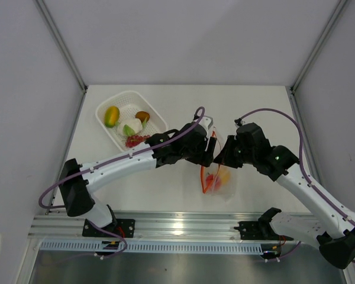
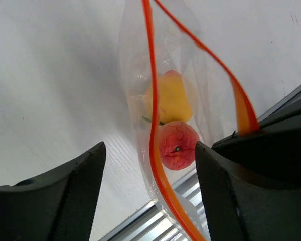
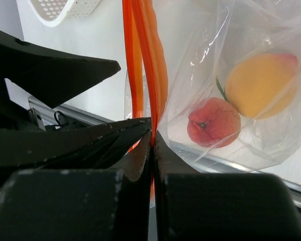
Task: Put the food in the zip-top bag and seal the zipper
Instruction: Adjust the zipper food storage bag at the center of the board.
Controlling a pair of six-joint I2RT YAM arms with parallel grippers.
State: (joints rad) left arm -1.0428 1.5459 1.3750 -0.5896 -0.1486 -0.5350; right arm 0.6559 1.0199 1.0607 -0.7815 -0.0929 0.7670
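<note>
The clear zip-top bag [image 1: 218,179] hangs near the table's front centre, and its red-orange zipper [image 2: 153,125] gapes open. Inside lie two pieces of food, a peach-yellow piece [image 2: 173,98] and a reddish-orange one [image 2: 178,145]. My left gripper [image 2: 150,191] is open and straddles one zipper strip without touching it. My right gripper [image 3: 153,138] is shut on the other zipper strip [image 3: 148,60], holding the bag's mouth up. In the top view both grippers, left [image 1: 210,152] and right [image 1: 220,157], meet at the bag's top edge.
A white mesh basket [image 1: 115,136] at the back left holds a yellow-green mango [image 1: 111,116], a brown piece [image 1: 142,116], a white-and-green piece [image 1: 132,127] and red grapes [image 1: 135,140]. A metal rail [image 1: 177,226] runs along the near edge below the bag.
</note>
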